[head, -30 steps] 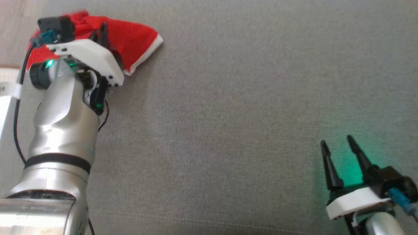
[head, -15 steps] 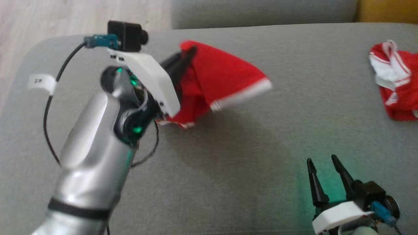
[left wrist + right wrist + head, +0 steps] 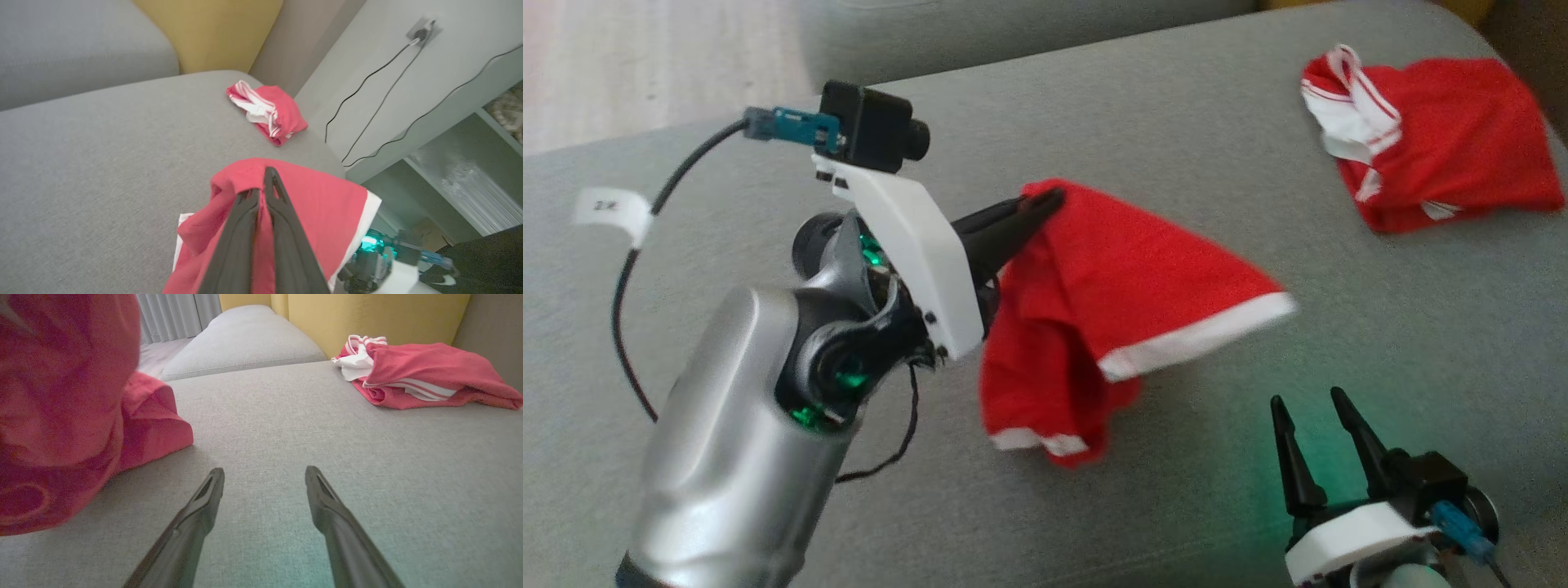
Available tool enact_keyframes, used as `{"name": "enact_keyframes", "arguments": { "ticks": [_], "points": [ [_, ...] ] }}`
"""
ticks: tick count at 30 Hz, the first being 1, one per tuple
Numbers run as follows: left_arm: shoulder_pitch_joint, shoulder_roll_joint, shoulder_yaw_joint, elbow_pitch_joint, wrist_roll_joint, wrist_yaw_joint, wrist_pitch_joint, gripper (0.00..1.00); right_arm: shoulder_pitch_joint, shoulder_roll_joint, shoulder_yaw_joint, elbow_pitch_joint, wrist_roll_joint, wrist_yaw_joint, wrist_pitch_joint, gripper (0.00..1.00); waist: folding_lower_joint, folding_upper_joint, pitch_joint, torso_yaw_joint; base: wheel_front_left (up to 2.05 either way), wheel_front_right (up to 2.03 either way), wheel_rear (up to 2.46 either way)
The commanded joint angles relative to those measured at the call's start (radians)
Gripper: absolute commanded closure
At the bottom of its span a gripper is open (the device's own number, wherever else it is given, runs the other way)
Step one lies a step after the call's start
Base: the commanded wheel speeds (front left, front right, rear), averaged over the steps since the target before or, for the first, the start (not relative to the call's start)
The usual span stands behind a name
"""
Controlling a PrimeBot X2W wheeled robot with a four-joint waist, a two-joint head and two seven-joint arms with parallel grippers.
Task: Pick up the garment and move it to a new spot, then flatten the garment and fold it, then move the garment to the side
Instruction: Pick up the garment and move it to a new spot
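Carrying: left gripper [image 3: 1049,198] pinches the red garment [image 3: 1127,302], right gripper [image 3: 1304,398] spread empty; next, lay it on bare sofa cushion [image 3: 1094,122].

Silver arm [image 3: 727,465], white bracket [image 3: 915,245] — black-fingered left gripper [image 3: 1052,198].

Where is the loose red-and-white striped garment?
Head view, upper right: the striped garment lies on the grey sofa cushion, apart from the red garment in the left gripper.

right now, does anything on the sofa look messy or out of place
Nothing is spilled or damaged. The red garment hangs bunched from the shut left fingers. A second red-and-white garment lies crumpled near the far right edge of the sofa, not folded flat.
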Motion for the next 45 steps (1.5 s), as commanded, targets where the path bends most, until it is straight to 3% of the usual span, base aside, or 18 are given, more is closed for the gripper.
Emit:
{"name": "enact_keyframes", "arguments": {
  "ticks": [1,5,11,13,14,15,22,29,38,45],
  "points": [
    [-0.076,0.020,0.046,0.026,0.022,0.011,-0.005,1.00,-0.038,-0.002,0.030,-0.025,0.008,-0.001,-0.014,0.00,0.0001,0.0000,0.017,-0.043,0.00,0.00,0.00],
    [-0.115,0.025,0.037,0.246,0.105,0.028,-0.070,1.00,-0.052,-0.001,0.037,-0.019,0.014,-0.001,-0.014,0.00,0.0001,0.0000,0.035,-0.084,0.00,0.00,0.00],
    [-0.177,0.016,0.043,0.607,0.223,0.021,-0.330,1.00,-0.070,0.000,0.039,-0.015,0.020,-0.001,-0.014,0.00,0.0001,0.0000,0.060,-0.123,0.00,0.00,0.00],
    [-0.185,0.007,0.049,0.712,0.236,0.006,-0.417,0.62,-0.071,0.000,0.039,-0.011,0.021,-0.001,-0.014,0.00,0.0001,0.0000,0.059,-0.129,0.00,0.00,0.00],
    [-0.190,0.011,0.040,0.756,0.254,-0.005,-0.457,0.18,-0.071,0.000,0.037,-0.008,0.021,-0.001,-0.014,0.00,0.0001,0.0000,0.056,-0.130,0.00,0.00,0.00],
    [-0.193,0.016,0.032,0.795,0.271,-0.012,-0.494,0.00,-0.071,0.000,0.033,-0.007,0.022,-0.001,-0.014,0.00,0.0001,0.0000,0.053,-0.130,0.00,0.00,0.00],
    [-0.148,-0.024,0.060,0.894,0.263,-0.048,-0.762,0.00,-0.046,0.000,-0.006,-0.008,0.020,-0.001,-0.014,0.00,0.0001,0.0000,-0.005,-0.089,0.00,0.00,0.00],
    [0.058,-0.051,0.058,0.719,0.276,-0.030,-0.946,0.00,0.006,0.000,-0.065,-0.074,-0.017,-0.001,-0.014,0.00,0.0001,0.0000,-0.062,0.020,0.00,0.00,0.00],
    [0.335,-0.033,0.088,0.462,0.367,0.065,-0.972,0.00,0.051,0.000,-0.122,-0.137,-0.057,-0.001,-0.014,0.00,0.0001,0.0000,-0.101,0.128,0.00,0.00,0.00],
    [0.546,-0.037,0.154,0.327,0.441,0.070,-0.972,0.00,0.061,0.000,-0.162,-0.150,-0.068,-0.001,-0.014,0.00,0.0001,0.0000,-0.108,0.191,0.00,0.00,0.00]
  ]
}}
